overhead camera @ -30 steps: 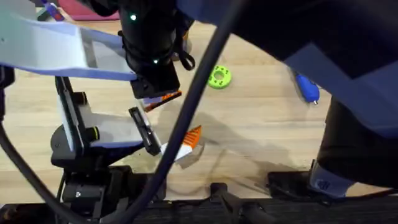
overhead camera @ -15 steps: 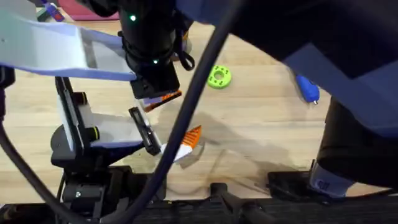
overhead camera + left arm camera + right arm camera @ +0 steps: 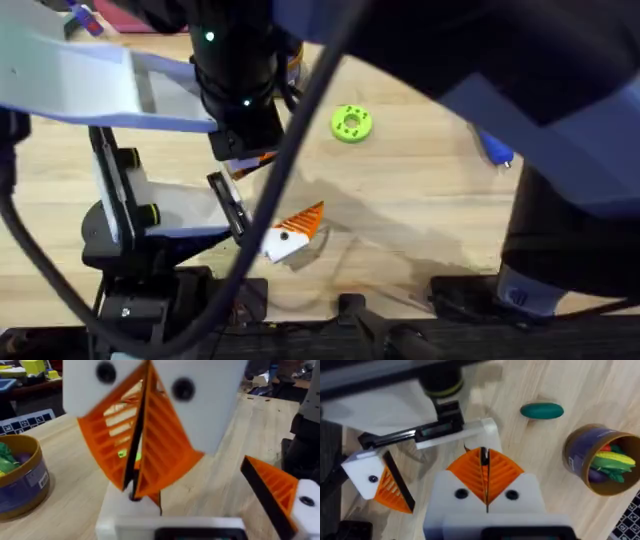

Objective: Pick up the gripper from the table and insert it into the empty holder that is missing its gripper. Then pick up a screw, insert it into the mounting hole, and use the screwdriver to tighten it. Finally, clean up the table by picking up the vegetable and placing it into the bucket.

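My right gripper (image 3: 484, 451) points straight down with its orange pads (image 3: 165, 445) pressed shut. Its tips hover just over a white holder (image 3: 481, 430) at the end of a black jaw bar (image 3: 415, 433). The matching holder (image 3: 366, 476) carries an orange ridged finger (image 3: 395, 491). The gripper piece sits in the white holder, and the screw is at my right gripper's tips. The blue screwdriver (image 3: 497, 152) lies far right, half under my right arm. The dark green vegetable (image 3: 541, 410) lies on the table beside the bucket (image 3: 577, 447). My left gripper (image 3: 170, 524) stands open, with its jaw bars and orange ridged fingers.
A light green disc (image 3: 350, 123) lies mid-table. The bucket holds several toy vegetables. My left gripper with its jaw bars fills the near left. My right arm (image 3: 560, 220) looms dark over the right half of the overhead view.
My right wrist has shifted slightly left and nearer. The holder with the orange finger has stayed still; the cable has moved off its white face. The screwdriver is more covered by my right arm.
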